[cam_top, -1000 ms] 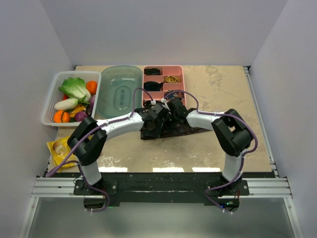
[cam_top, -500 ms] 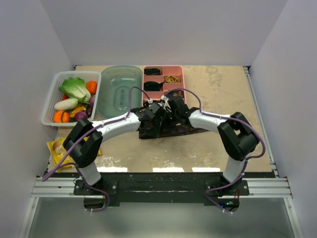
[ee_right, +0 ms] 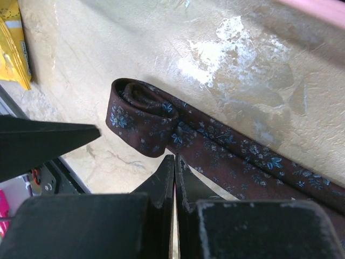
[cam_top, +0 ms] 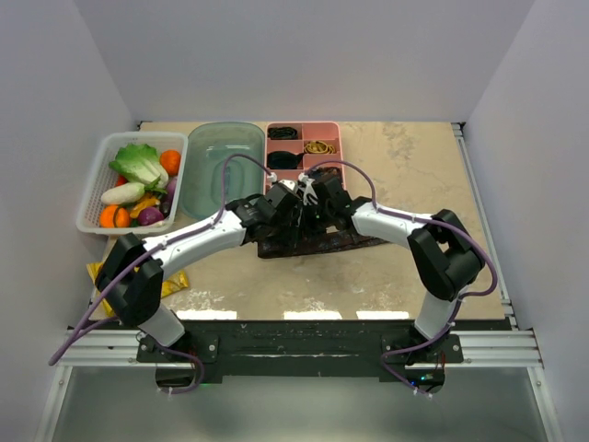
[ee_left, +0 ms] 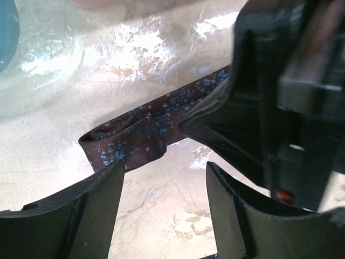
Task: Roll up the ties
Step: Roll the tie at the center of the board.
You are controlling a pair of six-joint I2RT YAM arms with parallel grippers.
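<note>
A brown-maroon tie [cam_top: 345,243] with small blue flowers lies flat in the middle of the table. Its left end is rolled into a loose coil, seen in the right wrist view [ee_right: 141,116] and the left wrist view [ee_left: 129,141]. My right gripper [ee_right: 175,159] is shut and empty, its tips at the near edge of the tie just beside the coil. My left gripper [ee_left: 164,208] is open and empty, hovering over bare table just short of the coil. Both grippers meet over the tie's left end in the top view, the left [cam_top: 283,217] and the right [cam_top: 311,210].
A pink compartment tray [cam_top: 333,147] holding dark rolled items and a yellow coil stands behind the grippers. A teal tub [cam_top: 221,170] and a white basket [cam_top: 92,189] of vegetables stand at the back left. A yellow packet [cam_top: 109,276] lies at the near left.
My left arm has stretched out, its elbow dropping to the left, and its gripper has moved a little farther back over the tie's rolled end. The right gripper has risen a little.
</note>
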